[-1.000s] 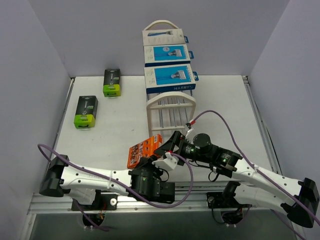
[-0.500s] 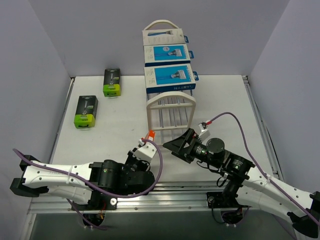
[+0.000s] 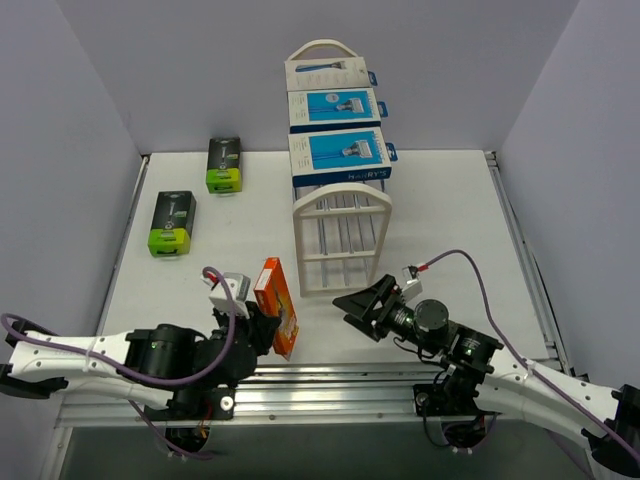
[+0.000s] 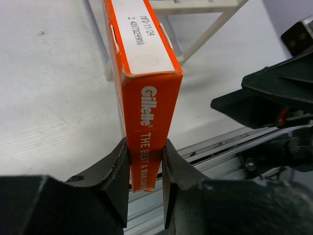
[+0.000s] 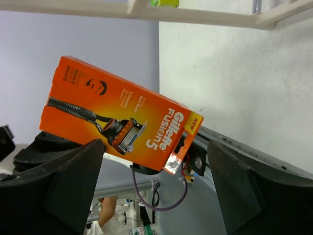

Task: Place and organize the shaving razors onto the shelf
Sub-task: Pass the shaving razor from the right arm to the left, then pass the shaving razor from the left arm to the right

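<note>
The left gripper (image 4: 145, 164) pinches the orange box (image 4: 146, 73), and the right gripper (image 3: 361, 300) is spread and empty. The box likely needs carrying toward one o'clock, onto the shelf (image 3: 340, 205).

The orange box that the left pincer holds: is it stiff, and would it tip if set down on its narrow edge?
Probably stiff: the orange box shows straight cardboard edges and no bulging where the left pincer clamps its broad faces. It is tall and thin, so on that edge it would likely tip; lying flat seems safer.

Left end effector (image 4: 145, 159) clamped, right (image 3: 361, 301) spread
</note>
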Tool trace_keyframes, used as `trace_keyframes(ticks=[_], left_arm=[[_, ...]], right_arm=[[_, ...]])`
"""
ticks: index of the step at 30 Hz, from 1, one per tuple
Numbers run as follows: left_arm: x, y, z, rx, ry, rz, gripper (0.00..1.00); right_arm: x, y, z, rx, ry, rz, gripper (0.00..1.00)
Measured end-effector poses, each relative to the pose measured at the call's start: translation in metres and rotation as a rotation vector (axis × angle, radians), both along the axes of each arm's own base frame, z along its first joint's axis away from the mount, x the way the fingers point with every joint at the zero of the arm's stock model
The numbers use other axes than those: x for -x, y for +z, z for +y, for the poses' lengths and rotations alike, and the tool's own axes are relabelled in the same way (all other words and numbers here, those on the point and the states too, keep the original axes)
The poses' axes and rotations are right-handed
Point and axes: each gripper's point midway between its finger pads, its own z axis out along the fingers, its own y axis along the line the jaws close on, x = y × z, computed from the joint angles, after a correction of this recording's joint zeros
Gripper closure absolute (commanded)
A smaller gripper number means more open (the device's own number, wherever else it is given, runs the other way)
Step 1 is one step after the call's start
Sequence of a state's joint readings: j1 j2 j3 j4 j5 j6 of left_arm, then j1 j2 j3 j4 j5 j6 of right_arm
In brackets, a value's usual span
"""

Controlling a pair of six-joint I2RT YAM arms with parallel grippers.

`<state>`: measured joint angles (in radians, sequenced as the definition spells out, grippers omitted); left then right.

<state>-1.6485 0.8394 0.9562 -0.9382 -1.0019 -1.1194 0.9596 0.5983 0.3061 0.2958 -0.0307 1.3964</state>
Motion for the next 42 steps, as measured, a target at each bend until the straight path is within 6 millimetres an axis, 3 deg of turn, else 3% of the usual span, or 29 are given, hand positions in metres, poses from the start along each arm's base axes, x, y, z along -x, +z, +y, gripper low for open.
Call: trace_keyframes(ticks=[5, 12, 15, 22, 31, 34, 36, 38, 42], left_arm=[[0.0, 0.007, 0.002, 0.204, 0.002, 0.014, 0.98], [0.0, -0.008, 0.004, 0.378, 0.001, 0.031, 0.98], [-0.001, -0.005, 0.006, 0.43, 0.003, 0.033, 0.98], [-0.007, 0.021, 0.02, 0.582, 0.035, 0.015, 0.98], [-0.007, 0.012, 0.016, 0.617, 0.037, 0.023, 0.98], [-0.006, 0.005, 0.013, 0.644, 0.035, 0.028, 0.98], [-0.006, 0.002, 0.013, 0.665, 0.033, 0.031, 0.98], [-0.006, 0.002, 0.012, 0.694, 0.032, 0.034, 0.98], [-0.006, 0.007, 0.015, 0.738, 0.035, 0.041, 0.98]], right_arm=[[0.018, 0.01, 0.016, -0.064, 0.045, -0.002, 0.18], [0.036, -0.018, 0.034, -0.06, 0.081, 0.055, 0.18], [0.041, -0.019, 0.038, -0.062, 0.088, 0.064, 0.18], [0.044, -0.013, 0.045, -0.101, 0.082, 0.067, 0.18], [0.039, -0.02, 0.057, -0.102, 0.065, 0.067, 0.19], [0.037, -0.029, 0.062, -0.087, 0.064, 0.075, 0.23], [0.036, -0.031, 0.065, -0.089, 0.064, 0.078, 0.31], [0.035, -0.028, 0.068, -0.112, 0.063, 0.075, 0.41], [0.033, -0.014, 0.07, -0.167, 0.055, 0.057, 0.5]])
